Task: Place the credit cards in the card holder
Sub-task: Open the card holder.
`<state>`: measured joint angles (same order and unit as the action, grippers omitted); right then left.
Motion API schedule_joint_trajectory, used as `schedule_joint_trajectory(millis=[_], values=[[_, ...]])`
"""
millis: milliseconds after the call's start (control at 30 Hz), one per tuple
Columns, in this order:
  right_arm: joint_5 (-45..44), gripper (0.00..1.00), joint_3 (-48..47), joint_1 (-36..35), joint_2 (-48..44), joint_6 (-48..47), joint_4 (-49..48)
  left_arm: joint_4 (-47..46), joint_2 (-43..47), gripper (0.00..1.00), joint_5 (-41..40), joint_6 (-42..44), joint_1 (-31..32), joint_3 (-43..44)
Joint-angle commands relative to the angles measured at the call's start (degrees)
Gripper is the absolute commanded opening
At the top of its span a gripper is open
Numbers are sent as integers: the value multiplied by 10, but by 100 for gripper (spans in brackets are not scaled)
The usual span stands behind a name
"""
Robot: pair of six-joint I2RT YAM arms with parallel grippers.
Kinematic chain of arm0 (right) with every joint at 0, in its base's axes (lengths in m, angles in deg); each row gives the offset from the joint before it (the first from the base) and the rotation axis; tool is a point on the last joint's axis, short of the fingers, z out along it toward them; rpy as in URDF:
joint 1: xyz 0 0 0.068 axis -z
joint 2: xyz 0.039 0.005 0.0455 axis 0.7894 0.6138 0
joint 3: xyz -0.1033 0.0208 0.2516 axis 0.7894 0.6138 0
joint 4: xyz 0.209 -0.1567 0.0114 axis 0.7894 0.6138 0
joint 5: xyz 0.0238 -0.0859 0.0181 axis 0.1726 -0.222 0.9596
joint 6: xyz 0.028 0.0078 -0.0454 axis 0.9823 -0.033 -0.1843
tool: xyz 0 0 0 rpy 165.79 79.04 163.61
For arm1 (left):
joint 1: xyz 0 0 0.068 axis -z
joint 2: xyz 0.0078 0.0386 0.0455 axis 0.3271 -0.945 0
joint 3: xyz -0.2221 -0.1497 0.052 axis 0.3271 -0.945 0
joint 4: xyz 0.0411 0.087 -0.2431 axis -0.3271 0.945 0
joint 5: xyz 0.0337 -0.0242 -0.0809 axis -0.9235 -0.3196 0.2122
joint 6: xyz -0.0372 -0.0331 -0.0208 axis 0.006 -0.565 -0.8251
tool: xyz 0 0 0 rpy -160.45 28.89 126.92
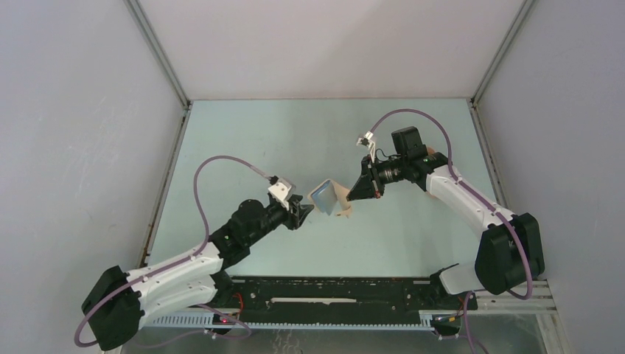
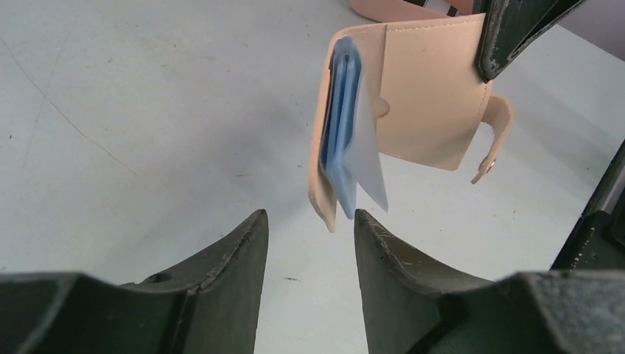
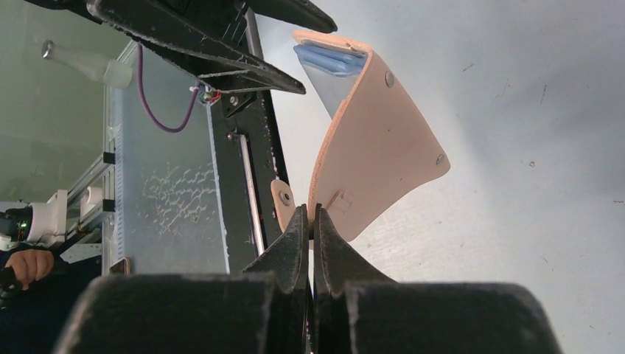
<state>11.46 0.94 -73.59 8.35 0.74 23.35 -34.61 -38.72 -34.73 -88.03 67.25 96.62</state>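
Observation:
The tan card holder [image 1: 339, 198] hangs open above the table between the two grippers. My right gripper [image 3: 310, 218] is shut on one edge of it [image 3: 379, 147], near the snap strap. Light blue-grey plastic sleeves [image 2: 341, 129] sit inside it, with a corner sticking out of the lower end; they also show in the right wrist view [image 3: 329, 60] and the top view [image 1: 322, 196]. My left gripper [image 2: 309, 220] is open and empty, and the holder's [image 2: 431, 96] lower corner hangs just beyond its fingertips. No yellowish or black-and-white card shows.
A peach-coloured object [image 2: 387, 7] lies on the table behind the holder, cut off by the top edge of the left wrist view. The black rail [image 1: 332, 291] runs along the near edge. Grey walls [image 1: 74, 147] close in the sides and back.

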Motion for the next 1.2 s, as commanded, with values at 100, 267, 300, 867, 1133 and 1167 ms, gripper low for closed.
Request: schedule_joint_trajectory(millis=[100,267,300,867,1133,1167], values=[[23,0,-11,3,-3,-9,-3,-52,-5,50,98,12,-29,-17],[26,0,-11,3,-3,-11,-3,-56,-31,43,123,14,-40,-5],[27,0,-11,3,-3,-11,-3,-54,-37,40,128,15,-42,0],[35,0,-11,4,-5,-16,0,-49,-83,34,143,13,-66,29],[37,0,-11,3,-6,-16,0,-54,-109,29,152,9,-67,50],[37,0,-11,4,-6,-17,1,-53,-112,30,155,8,-67,53]])
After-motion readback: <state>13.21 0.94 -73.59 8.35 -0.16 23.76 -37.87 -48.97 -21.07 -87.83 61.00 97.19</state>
